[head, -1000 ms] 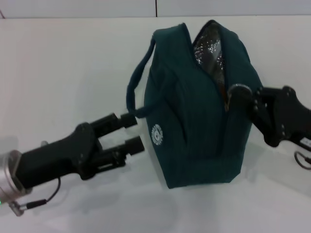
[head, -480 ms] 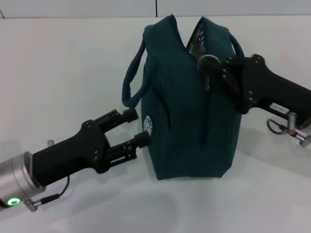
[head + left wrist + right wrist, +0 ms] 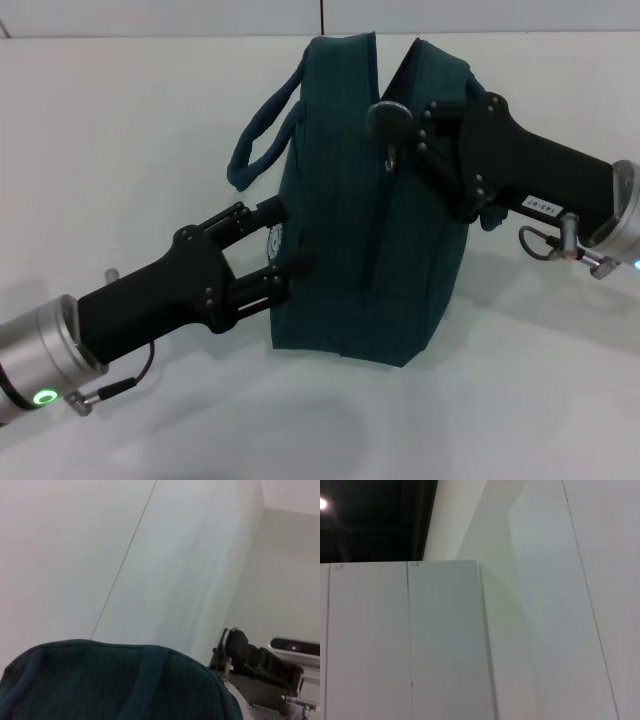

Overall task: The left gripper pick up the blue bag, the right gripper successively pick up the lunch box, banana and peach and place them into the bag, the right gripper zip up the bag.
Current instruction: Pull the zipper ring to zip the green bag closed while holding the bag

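**Inspector A:** We record the blue bag (image 3: 360,200) standing on the white table (image 3: 120,150), tilted, its 2 handles hanging at its sides. The left hand (image 3: 282,240) is at the bag's side panel, fingers (image 3: 268,210) spread apart around the bag's edge near the logo, moving in rather than gripping anything we can confirm.

**Inspector B:** And the right hand (image 3: 392,125)?

**Inspector A:** At the bag's top seam, at the ring zip pull (image 3: 389,118). It appears clenched on that pull, though the contact is partly hidden. The left wrist view shows only the bag's top (image 3: 115,680) with the right arm beyond.

**Inspector B:** Step in hand?

**Inspector A:** We judge it the last one, zipping. The mouth is still open, with a wide V-shaped gap at the top. No lunch box, banana or peach is in view; we cannot tell whether they are inside.

**Inspector B:** Next move?

**Inspector A:** We judge a steady pull along the seam, the left hand closing on the bag to hold it against the drag.
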Robot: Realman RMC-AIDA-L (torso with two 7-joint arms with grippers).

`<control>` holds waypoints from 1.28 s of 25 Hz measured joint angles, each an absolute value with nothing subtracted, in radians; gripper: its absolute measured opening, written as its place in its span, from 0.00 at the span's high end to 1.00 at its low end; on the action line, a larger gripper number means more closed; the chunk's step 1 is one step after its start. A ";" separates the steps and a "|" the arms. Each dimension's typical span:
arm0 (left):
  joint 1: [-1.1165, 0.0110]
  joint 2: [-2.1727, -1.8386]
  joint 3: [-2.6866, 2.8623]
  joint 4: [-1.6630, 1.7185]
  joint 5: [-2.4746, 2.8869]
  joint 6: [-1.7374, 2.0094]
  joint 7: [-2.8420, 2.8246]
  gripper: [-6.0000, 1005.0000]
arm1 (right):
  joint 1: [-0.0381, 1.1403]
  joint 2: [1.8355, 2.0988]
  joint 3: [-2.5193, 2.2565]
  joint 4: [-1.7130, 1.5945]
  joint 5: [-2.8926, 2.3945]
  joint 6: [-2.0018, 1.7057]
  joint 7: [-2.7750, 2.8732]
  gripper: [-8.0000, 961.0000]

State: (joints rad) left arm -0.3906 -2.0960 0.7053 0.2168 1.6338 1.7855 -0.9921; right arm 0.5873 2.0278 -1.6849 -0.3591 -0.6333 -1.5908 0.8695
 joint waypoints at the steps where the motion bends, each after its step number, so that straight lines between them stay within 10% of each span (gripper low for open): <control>1: -0.391 -2.096 0.705 0.217 1.634 1.785 -0.992 0.23 | 0.587 2.028 -1.693 -0.360 -0.622 -1.586 0.868 0.96; 17: -0.469 -2.096 0.701 0.157 1.596 1.698 -0.946 0.26 | 0.595 2.028 -1.724 -0.364 -0.591 -1.564 0.863 0.96; 27: -0.468 -2.097 0.708 0.152 1.588 1.705 -0.897 0.70 | 0.589 2.028 -1.729 -0.364 -0.583 -1.565 0.862 0.96; 32: -0.475 -2.095 0.737 0.152 1.588 1.706 -0.897 0.75 | 0.591 2.028 -1.729 -0.363 -0.574 -1.564 0.860 0.95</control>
State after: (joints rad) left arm -0.4746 -2.0954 0.7374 0.1522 1.5885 1.7061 -0.8973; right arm 0.5907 2.0278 -1.7291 -0.3635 -0.5742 -1.5644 0.8600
